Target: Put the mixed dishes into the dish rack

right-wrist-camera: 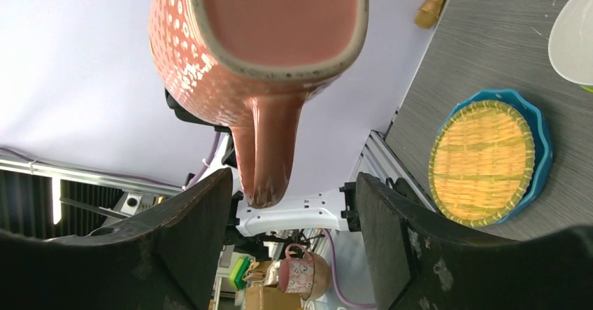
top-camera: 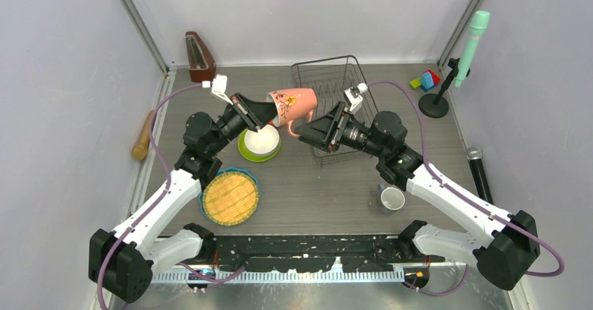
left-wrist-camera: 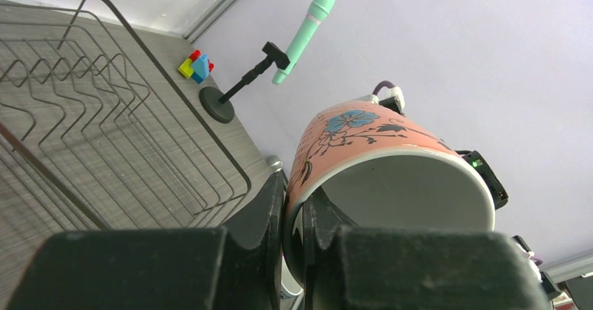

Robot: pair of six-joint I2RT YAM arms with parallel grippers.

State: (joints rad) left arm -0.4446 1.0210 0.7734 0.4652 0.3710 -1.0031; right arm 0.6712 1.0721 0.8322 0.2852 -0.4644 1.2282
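The pink floral mug [top-camera: 294,106] hangs on its side in the air, in front of the dark wire dish rack [top-camera: 323,61]. My left gripper [top-camera: 262,112] is shut on its rim, with one finger inside and one outside [left-wrist-camera: 294,219]. My right gripper [top-camera: 306,132] is open, and the mug's handle [right-wrist-camera: 269,156] sits between its fingers without touching them. The white bowl [top-camera: 261,139] sits on the lime-green plate [top-camera: 246,153]. The blue-rimmed woven plate [top-camera: 231,196] and the small grey-blue mug [top-camera: 391,199] stand on the table. The orange bowl is mostly hidden behind the mug and my left gripper.
A wooden rolling pin [top-camera: 143,136] lies along the left wall. A metronome [top-camera: 199,54] stands at the back left. Toy blocks [top-camera: 425,80] and a teal microphone on a stand [top-camera: 470,40] are at the back right. A black microphone [top-camera: 479,173] lies at the right edge.
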